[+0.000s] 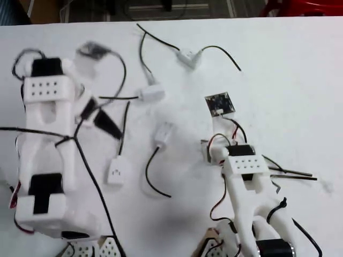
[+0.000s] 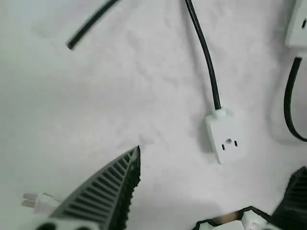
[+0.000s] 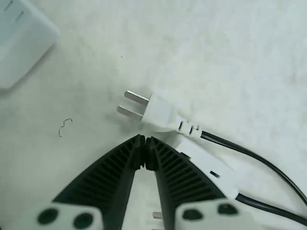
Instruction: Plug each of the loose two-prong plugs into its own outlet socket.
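Note:
My left gripper (image 2: 219, 160) hangs open above the table, its ribbed black fingers (image 2: 115, 187) spread wide. Between and beyond them lies a white outlet socket (image 2: 225, 139) on a black cable; from above this socket (image 1: 117, 171) sits just past the left gripper (image 1: 102, 126). My right gripper (image 3: 144, 141) is shut with nothing in it. Just beyond its tips lies a white two-prong plug (image 3: 160, 112), its prongs pointing away from the cable. A white socket body (image 3: 204, 163) lies partly under one finger. A white block (image 3: 21, 45) lies farther off.
Another white socket piece (image 1: 163, 132) trails a curved black cable mid-table. A further one (image 1: 153, 92) and a white piece (image 1: 187, 56) with two cables lie toward the back. Two black cables (image 1: 292, 172) run out from under the right arm (image 1: 244, 166).

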You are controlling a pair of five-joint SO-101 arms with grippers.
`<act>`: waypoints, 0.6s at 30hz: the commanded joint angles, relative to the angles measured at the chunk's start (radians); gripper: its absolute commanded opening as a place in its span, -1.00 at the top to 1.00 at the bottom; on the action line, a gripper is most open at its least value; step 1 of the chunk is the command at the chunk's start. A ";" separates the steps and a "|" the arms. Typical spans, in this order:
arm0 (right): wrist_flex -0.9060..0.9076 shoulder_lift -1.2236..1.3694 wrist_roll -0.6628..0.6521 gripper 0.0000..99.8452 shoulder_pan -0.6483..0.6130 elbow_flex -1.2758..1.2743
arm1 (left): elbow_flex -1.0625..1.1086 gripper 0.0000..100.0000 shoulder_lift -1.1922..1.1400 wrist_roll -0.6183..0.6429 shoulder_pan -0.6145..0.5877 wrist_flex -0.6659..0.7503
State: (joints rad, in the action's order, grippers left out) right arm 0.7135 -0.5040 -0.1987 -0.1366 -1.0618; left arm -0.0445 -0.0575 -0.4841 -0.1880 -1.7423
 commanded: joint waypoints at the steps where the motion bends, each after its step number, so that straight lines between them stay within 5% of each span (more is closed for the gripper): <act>1: -0.012 -0.035 0.002 0.95 -0.007 0.003 | 0.262 0.11 0.107 -0.009 -0.024 0.132; 9: -0.012 -0.035 0.002 0.95 -0.007 -0.006 | 0.674 0.11 0.269 -0.040 -0.064 0.463; 18: -0.012 -0.035 0.002 0.95 -0.008 -0.006 | 0.956 0.11 0.364 0.069 -0.068 0.764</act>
State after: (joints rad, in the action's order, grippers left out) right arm 0.7135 -0.5040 -0.1987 -0.1366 -1.0740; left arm 0.8638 0.2539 -0.4442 -0.2417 -1.0687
